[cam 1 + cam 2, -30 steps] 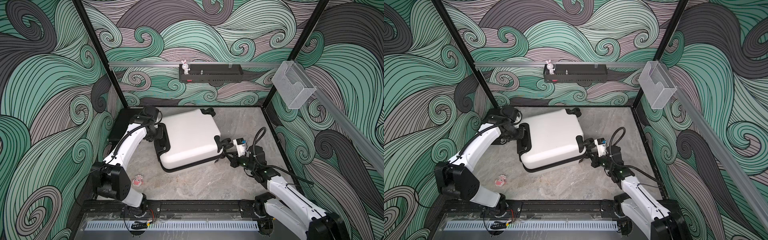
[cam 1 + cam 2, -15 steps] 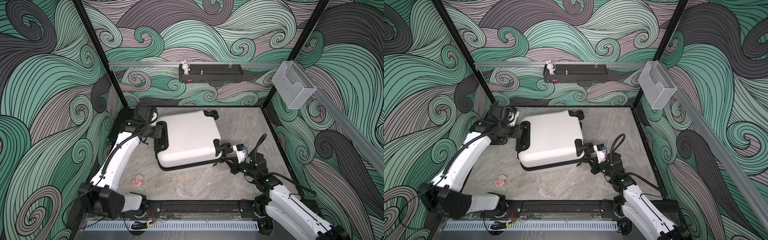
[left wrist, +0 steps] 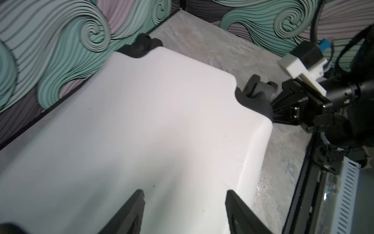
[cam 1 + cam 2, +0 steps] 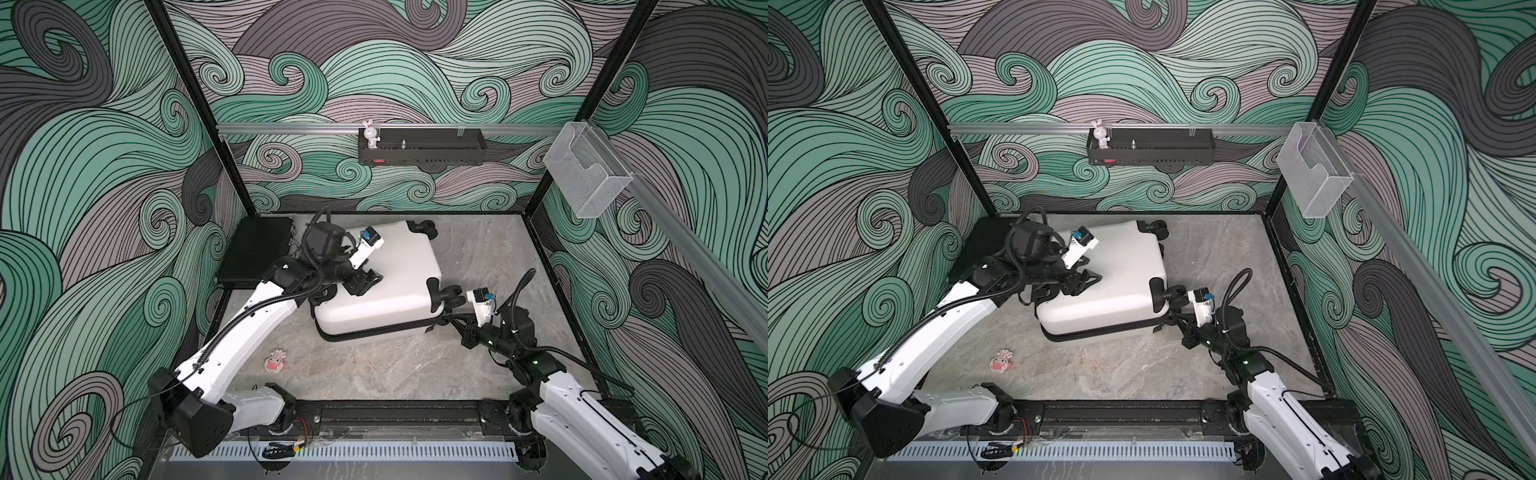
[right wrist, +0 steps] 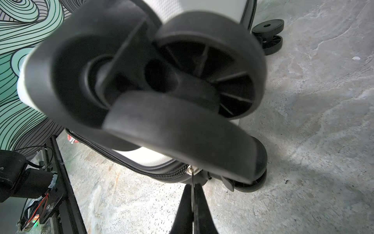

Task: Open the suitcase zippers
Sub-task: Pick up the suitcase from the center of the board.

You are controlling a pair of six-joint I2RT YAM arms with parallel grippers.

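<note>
The white suitcase (image 4: 405, 266) lies flat on the grey surface (image 4: 374, 374) toward the back, with a flat black briefcase (image 4: 253, 249) just beside it. The left tool (image 3: 184, 192) hangs over the case's top shell, fingers spread wide and empty. The right tool (image 5: 192, 187) sits low by a wheel (image 5: 212, 66), pinched closed on the small zipper pull (image 5: 189, 169) (the zipper (image 5: 141, 168) band runs along the rim from there).
</note>
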